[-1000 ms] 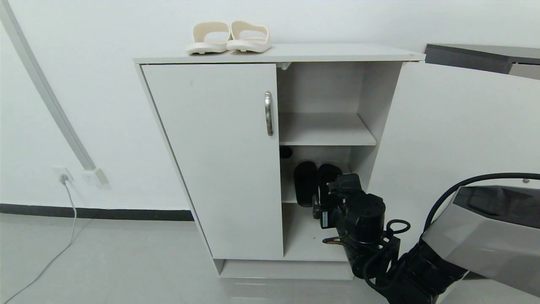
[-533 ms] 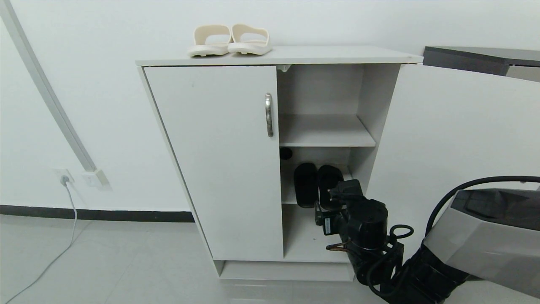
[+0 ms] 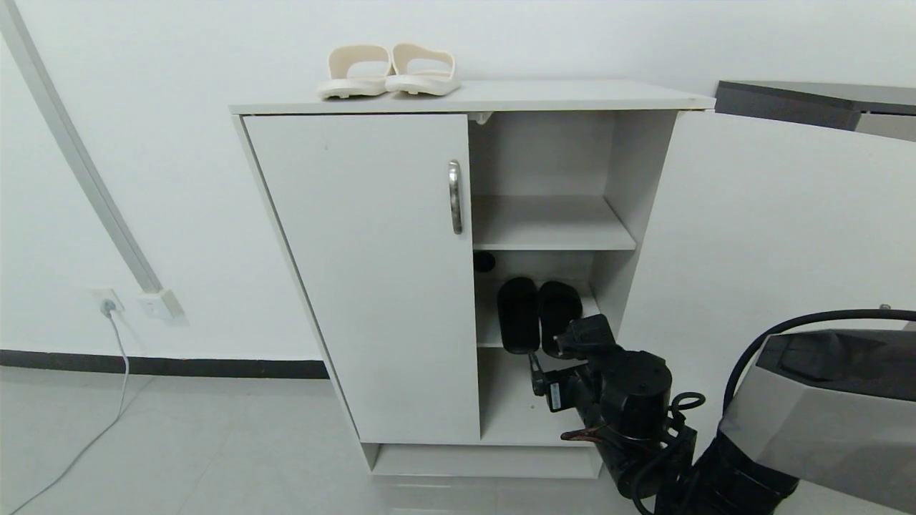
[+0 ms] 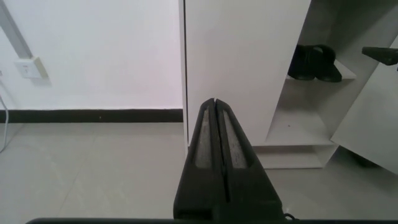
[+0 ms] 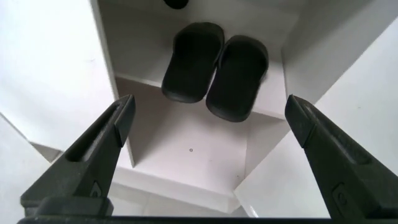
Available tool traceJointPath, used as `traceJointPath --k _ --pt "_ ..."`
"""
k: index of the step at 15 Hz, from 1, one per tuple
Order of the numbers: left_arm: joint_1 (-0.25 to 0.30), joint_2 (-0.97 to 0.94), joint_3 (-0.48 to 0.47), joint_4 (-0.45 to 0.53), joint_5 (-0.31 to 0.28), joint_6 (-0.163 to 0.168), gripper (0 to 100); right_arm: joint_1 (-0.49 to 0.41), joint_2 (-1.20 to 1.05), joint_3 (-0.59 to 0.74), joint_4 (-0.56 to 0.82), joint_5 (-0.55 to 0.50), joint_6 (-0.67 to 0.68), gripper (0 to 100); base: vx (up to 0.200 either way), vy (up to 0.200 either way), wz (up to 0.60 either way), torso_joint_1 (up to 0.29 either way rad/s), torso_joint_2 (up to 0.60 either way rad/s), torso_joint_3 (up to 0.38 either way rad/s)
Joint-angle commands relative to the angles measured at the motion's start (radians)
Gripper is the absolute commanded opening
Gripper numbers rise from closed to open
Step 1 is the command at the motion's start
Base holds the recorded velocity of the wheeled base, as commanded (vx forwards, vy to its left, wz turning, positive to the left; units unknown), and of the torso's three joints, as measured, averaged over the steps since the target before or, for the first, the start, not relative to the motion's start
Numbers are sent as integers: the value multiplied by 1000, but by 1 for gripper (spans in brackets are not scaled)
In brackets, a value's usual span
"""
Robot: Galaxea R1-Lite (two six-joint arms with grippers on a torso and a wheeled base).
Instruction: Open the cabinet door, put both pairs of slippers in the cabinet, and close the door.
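Right gripper gaping — black slippers in cabinet at its 12 o'clock | left gripper closed | cream slippers on top, 11 o'clock

Black arm, curved black cable, grey shell

Closed left door hides the cabinet's left half. Open right door runs off the right edge of the frame. Right arm covers part of the right black slipper's near end and part of the bottom shelf. Dark round object mid-frame, just above the slippers, sits half behind the left door's edge, and I can't tell what it is. Grey furniture at upper right is cropped.
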State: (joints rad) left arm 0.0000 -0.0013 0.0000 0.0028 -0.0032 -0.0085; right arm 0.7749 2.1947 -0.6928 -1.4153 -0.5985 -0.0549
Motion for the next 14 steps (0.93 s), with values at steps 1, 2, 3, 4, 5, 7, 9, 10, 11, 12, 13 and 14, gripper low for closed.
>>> traceJointPath --k 1,2,3,4,5,7,9,10,11,12,13,14 --pt "0 1 0 0 0 -1 0 0 4 4 -2 2 1 100 0 200 0 2 2 2" --pt "0 1 0 0 0 1 0 0 4 10 -2 2 0 100 0 200 0 7 2 -7" --pt "0 1 0 0 0 1 0 0 4 10 -2 2 0 100 0 200 0 12 12 2" --pt "0 1 0 0 0 -1 0 0 4 21 -1 2 0 100 0 200 0 2 -2 12" --pt "0 1 0 0 0 -1 0 0 4 32 -2 3 0 100 0 200 0 -2 2 2" --pt "0 1 0 0 0 -1 0 -2 4 35 -2 6 -20 100 0 200 0 2 2 2" --pt "0 1 0 0 0 1 0 0 4 41 -2 6 -22 100 0 200 0 5 2 7" --pt "0 1 0 0 0 -1 0 0 4 39 -2 6 -31 100 0 200 0 2 2 -2" --pt "0 1 0 0 0 1 0 1 5 47 -4 6 -36 100 0 200 0 2 2 7" --pt "0 1 0 0 0 1 0 1 4 53 -11 8 -37 100 0 200 0 -2 2 7" --pt "0 1 0 0 0 -1 0 1 5 53 -24 11 -37 100 0 200 0 2 2 2" --pt "0 1 0 0 0 1 0 3 5 56 -36 22 -42 100 0 200 0 2 2 2"
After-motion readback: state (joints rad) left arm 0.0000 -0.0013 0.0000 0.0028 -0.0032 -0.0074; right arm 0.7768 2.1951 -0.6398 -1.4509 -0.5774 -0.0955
